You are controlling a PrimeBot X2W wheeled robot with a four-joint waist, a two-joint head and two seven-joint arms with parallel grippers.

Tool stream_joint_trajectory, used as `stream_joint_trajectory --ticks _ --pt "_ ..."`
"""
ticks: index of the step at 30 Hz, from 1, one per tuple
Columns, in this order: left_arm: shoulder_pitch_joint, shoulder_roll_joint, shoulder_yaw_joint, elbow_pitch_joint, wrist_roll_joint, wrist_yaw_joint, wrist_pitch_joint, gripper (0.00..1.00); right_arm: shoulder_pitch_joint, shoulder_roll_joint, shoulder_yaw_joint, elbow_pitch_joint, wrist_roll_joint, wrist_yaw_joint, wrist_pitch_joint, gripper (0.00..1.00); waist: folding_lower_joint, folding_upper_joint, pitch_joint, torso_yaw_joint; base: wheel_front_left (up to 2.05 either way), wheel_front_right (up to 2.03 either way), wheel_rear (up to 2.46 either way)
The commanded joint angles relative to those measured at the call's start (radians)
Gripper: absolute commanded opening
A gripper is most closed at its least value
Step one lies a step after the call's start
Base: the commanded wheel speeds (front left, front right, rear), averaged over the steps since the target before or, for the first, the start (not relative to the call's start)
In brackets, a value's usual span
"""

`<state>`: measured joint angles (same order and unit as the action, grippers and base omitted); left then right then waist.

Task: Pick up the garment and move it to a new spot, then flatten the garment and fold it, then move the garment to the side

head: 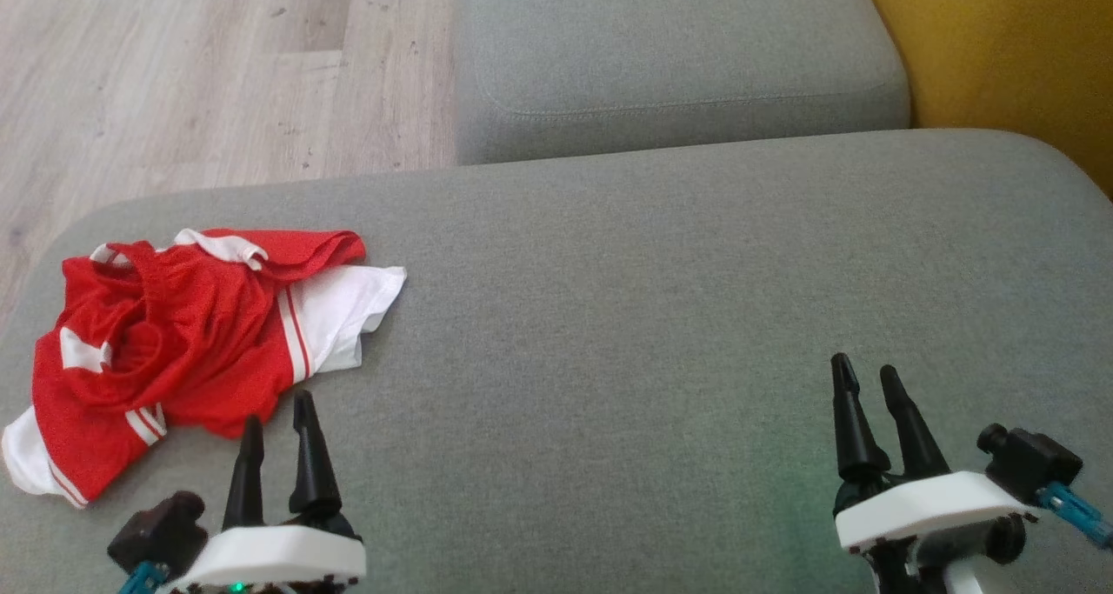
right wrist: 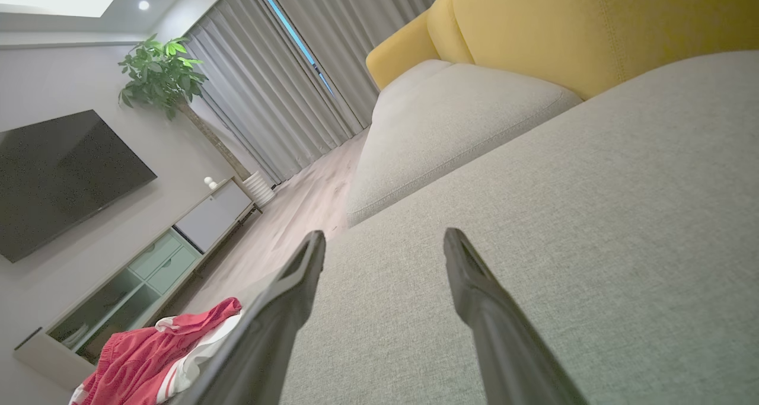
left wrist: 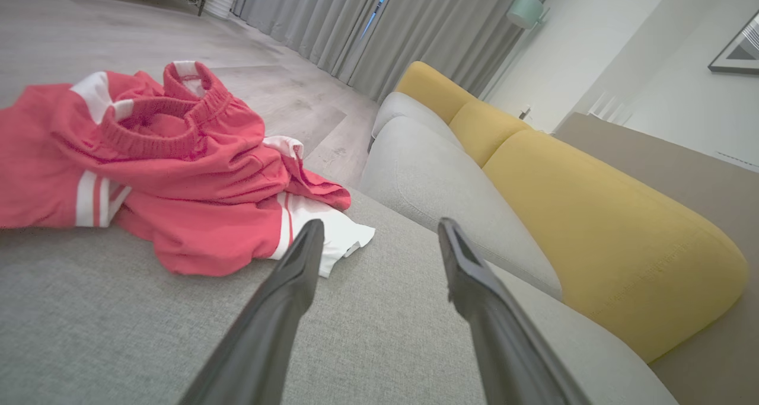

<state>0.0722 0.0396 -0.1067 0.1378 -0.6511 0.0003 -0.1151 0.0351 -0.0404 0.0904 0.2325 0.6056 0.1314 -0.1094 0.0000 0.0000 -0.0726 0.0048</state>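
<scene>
From the head camera I have the garment (head: 191, 342), red with white panels and stripes, lying crumpled at the left end of the grey seat cushion (head: 652, 333), with wooden floor (head: 174, 81) past that edge. My left gripper (head: 277, 409) sits just beside the garment's near edge, jaws spread wide and nothing between them. The tip of one finger comes so close to the red cloth that I can't say for sure whether it touches.

The left wrist camera gives me more of the garment: a ribbed elastic band bunched on top, so probably shorts, and a white corner spread flat on the cushion next to one finger. It also takes in the yellow backrest (left wrist: 593, 215) and grey curtains (left wrist: 415, 25).

My right gripper (head: 864, 364) is well apart from the garment, over bare cushion on the right, jaws wide and empty. Its wrist camera catches the garment low and far off, partly hidden behind a finger, plus a wall television (right wrist: 59, 179) and a potted plant (right wrist: 160, 73).
</scene>
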Motion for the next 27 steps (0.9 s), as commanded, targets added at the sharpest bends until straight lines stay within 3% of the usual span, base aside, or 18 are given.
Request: stream_joint_trajectory --ticks 1,27 --pt "-0.024 0.008 0.007 -0.043 0.038 0.005 -0.015 1.00 -0.018 -0.007 0.024 -0.044 -0.038 0.000 -0.020 1.00 0.0000 0.0000 -0.004 0.000 0.00 0.00 0.00" --pt "0.010 0.009 -0.034 -0.065 0.349 0.035 -0.091 1.00 0.008 -0.009 0.070 -0.058 -0.354 -0.001 -0.096 1.00 0.0000 0.0000 -0.038 0.001 0.00 0.00 0.00"
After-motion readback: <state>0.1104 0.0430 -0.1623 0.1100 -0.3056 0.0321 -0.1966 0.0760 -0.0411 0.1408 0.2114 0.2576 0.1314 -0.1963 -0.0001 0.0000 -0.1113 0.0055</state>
